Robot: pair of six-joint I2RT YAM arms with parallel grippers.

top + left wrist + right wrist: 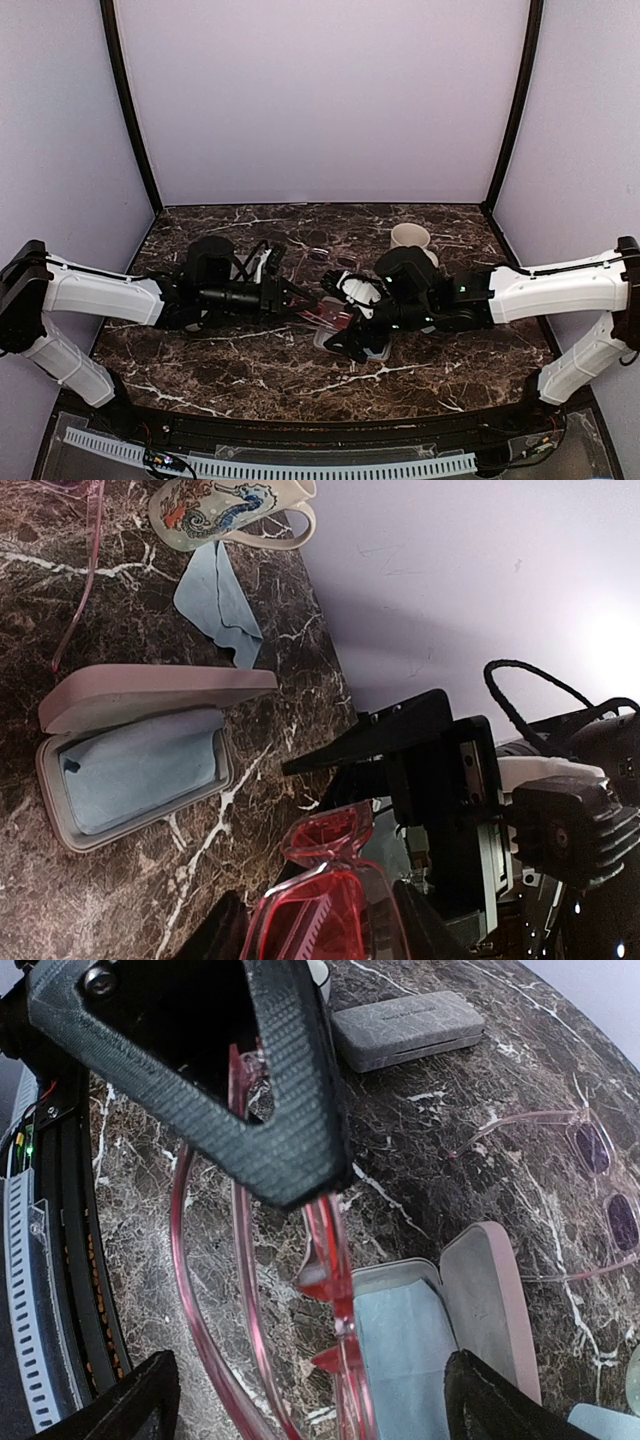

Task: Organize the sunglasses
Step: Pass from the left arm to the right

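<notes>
The chunky translucent red-pink sunglasses hang in the air at the middle of the dark marble-patterned surface, caught between the two arms. The left pincer is gripping them by the front, with a lens sitting between its fingers. The right pincer faces it with its fingers spread wide. The red frame and its curved side pieces run through that gap, and nothing seems to be clamped there.

What matters is the open oblong pink case lined with a light blue cloth. It lies on the surface just below the red pair and slightly to the right arm's side. From the right wrist view, the frame's long line runs much the same way as the case's long side. I judge that lowering them in calls for little turning, and either arm is close enough.

The thin pale-framed pair with dark lenses lies flat, a little beyond the case. A closed grey case rests further off.
</notes>
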